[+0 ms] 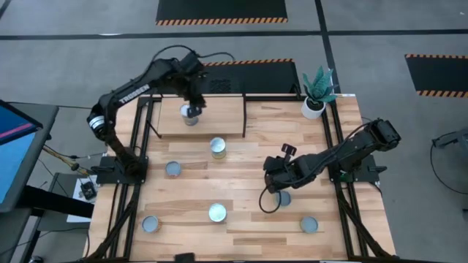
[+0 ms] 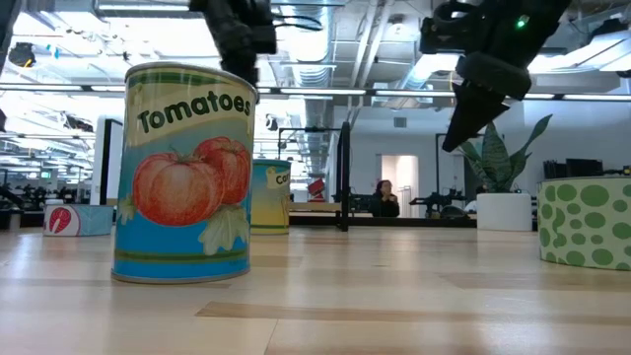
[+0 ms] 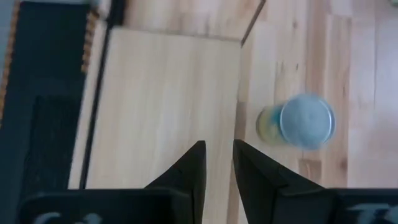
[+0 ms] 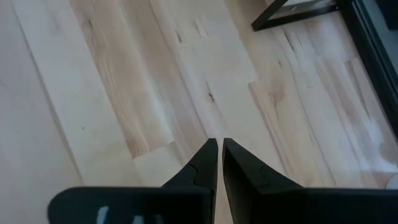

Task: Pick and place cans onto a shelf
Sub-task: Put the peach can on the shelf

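Two sets of fingers are in play, and neither holds anything. The left gripper (image 1: 192, 102) hangs above the shelf (image 1: 219, 117), its fingers (image 3: 194, 168) nearly together with a narrow gap between them and only bare shelf wood showing there; one can (image 1: 190, 115) stands on the shelf just below it. The right gripper (image 1: 276, 180) hovers over the middle of the worktop (image 1: 248, 164), fingers (image 4: 208, 158) almost touching, nothing between them, with a can (image 1: 283, 197) just beside it toward the front. Farther out, another can (image 1: 218, 147) stands just in front of the shelf, one (image 1: 173, 169) sits near the left side, and three more (image 1: 150, 223) (image 1: 218, 212) (image 1: 308, 224) lie along the front. A potted plant (image 1: 316, 93) stands at the far right corner. The step in hand looks like fetching the next can: the left fingers should spread well wider than the can first, centre over its round top, come straight down, and close around the sides, without knocking it over.
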